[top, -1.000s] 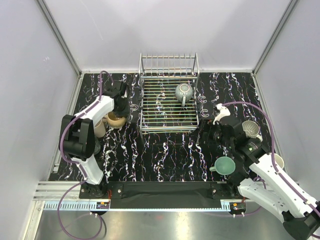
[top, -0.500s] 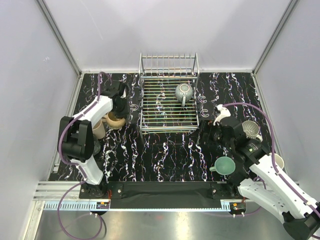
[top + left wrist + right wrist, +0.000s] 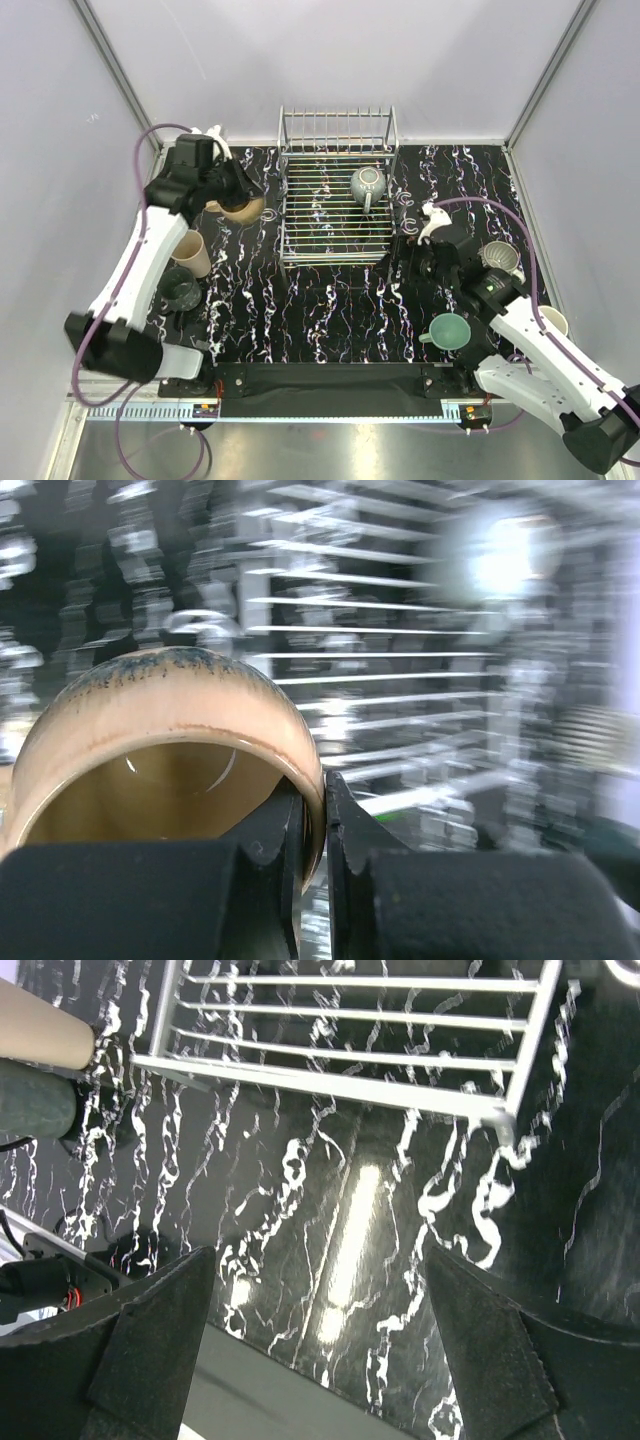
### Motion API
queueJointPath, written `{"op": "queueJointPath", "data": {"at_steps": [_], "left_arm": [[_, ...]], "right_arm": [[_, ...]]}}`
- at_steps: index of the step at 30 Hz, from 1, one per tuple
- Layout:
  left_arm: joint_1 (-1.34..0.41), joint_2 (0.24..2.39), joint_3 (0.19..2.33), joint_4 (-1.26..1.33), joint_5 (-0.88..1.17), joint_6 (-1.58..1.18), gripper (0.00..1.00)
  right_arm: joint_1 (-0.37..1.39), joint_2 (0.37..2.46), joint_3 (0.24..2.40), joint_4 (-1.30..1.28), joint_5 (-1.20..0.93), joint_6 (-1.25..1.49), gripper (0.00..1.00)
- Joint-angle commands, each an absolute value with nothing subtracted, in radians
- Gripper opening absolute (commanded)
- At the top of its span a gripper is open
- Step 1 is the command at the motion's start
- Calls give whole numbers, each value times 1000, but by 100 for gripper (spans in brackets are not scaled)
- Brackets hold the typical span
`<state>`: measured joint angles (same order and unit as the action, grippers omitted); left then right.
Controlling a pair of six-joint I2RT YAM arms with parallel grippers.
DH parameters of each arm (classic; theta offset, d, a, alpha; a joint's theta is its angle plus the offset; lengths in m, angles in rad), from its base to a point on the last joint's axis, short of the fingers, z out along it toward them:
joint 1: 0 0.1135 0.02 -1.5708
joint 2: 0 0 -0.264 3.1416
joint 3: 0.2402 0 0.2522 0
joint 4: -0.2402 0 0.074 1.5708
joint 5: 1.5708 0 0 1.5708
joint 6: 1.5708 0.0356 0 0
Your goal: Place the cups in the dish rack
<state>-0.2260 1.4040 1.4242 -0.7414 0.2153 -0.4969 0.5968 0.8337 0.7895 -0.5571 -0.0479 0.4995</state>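
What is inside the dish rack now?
A grey-green cup sits on the grid base of the dish rack, right of centre. The wires under it are covered, and its interior cannot be seen.

I see the black marbled surface carrying the dish rack at the back, a beige cup and dark cup at left, and a teal cup and whitish cup at right.

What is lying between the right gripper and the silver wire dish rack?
Only bare black marbled tabletop separates the right gripper from the silver wire dish rack; the right wrist view shows this stretch.
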Motion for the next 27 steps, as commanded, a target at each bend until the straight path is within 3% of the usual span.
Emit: {"op": "queueJointPath", "data": {"at_steps": [1, 6, 11, 17, 22, 27], "left_arm": [[-238, 1263, 1461, -597, 449, -706, 0], [-273, 1114, 1365, -382, 593, -932, 0], [-373, 1042, 1266, -293, 577, -1039, 0], [-725, 1058, 1336, -655, 144, -871, 0], [-998, 1132, 1151, -702, -70, -900, 0], [-1254, 1302, 1169, -791, -292, -868, 0]], "right_arm": [[603, 854, 854, -454, -84, 419, 93], [603, 870, 877, -393, -179, 382, 93], [603, 862, 890, -370, -218, 436, 93], [603, 838, 934, -551, -56, 535, 93], [601, 842, 1020, -764, 142, 652, 93], [601, 848, 1029, -865, 152, 676, 93]]}}
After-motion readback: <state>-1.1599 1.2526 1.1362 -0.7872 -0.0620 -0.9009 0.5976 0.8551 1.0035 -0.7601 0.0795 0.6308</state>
